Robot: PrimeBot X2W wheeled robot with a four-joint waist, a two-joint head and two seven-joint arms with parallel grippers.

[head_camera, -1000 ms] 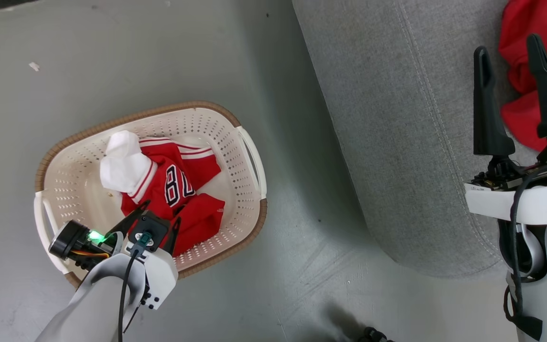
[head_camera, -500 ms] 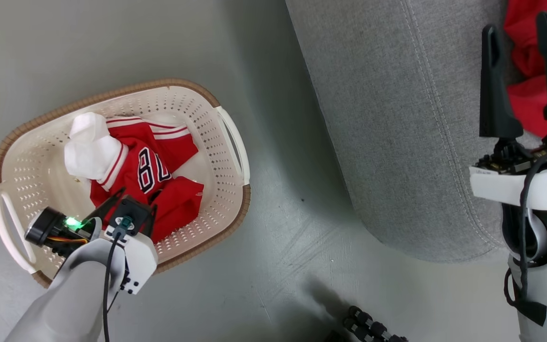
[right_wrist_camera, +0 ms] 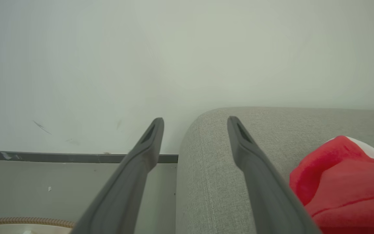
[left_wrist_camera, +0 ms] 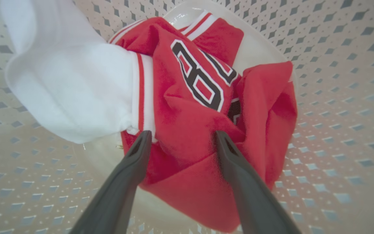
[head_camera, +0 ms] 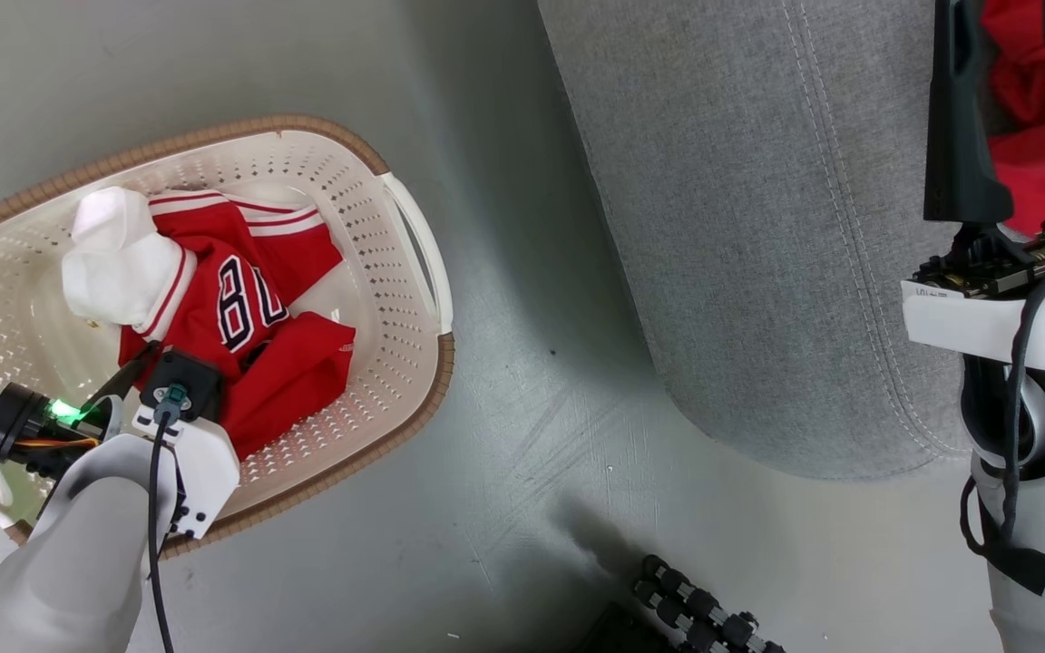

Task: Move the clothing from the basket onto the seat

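The cream basket stands on the floor at the left, with a red jersey with white panels and dark numbers crumpled inside. My left gripper reaches down into the basket at the jersey's near edge. In the left wrist view it is open, its fingertips straddling a red fold of the jersey. My right gripper is open above the grey seat, beside a second red garment lying on it. The right wrist view shows that gripper empty over the seat's corner.
Grey floor separates the basket from the seat. A black ribbed part lies at the bottom edge. In the right wrist view a pale wall with a dark baseboard stands behind, and the basket's brown rim shows at the lower left.
The whole head view has shifted, so the camera moved. My left gripper stays open at the jersey's near edge in the basket. The right gripper stays open over the seat.
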